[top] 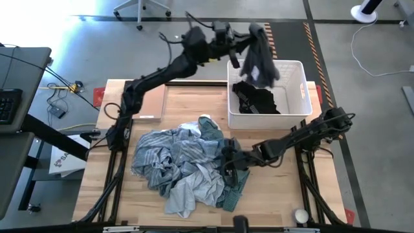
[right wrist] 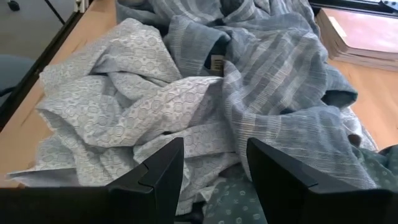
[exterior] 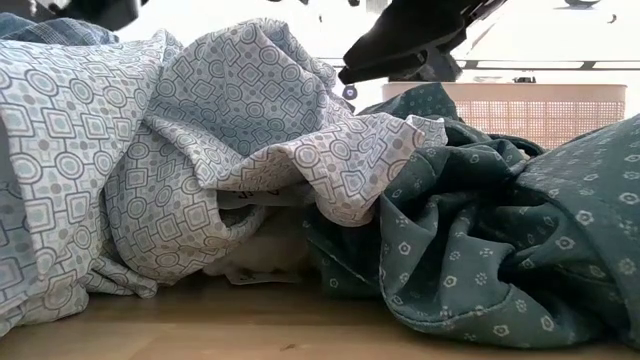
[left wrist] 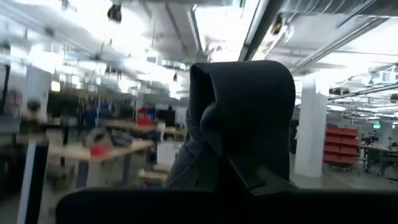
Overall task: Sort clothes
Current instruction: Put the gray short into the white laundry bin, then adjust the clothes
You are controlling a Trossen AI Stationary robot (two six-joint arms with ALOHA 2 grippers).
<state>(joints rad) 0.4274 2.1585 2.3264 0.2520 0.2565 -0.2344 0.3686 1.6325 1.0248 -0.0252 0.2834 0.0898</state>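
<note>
My left gripper [top: 240,37] is raised at the table's far side, shut on a dark garment [top: 260,59] that hangs over the white slatted basket [top: 303,90]. A black garment [top: 255,101] lies in the basket. The other clothes lie heaped mid-table: a blue-grey striped one [top: 184,152], a white one with grey pattern [right wrist: 143,106] and a dark green one [exterior: 480,240]. My right gripper [right wrist: 214,171] hovers open, slanting down over the heap's right edge where the white and green garments meet. My left gripper is shut on the dark garment near its upper end [left wrist: 242,118]. The cloth bunches up over the fingers and hides the place of contact. The garment hangs slack below the gripper, lifted clear of the table, above the basket's left half.
A flat brown pad [top: 150,103] lies on the table left of the basket, beyond the heap. The basket stands at the table's far right. Bare wood shows along the near edge [top: 272,207] and at the left [top: 110,181].
</note>
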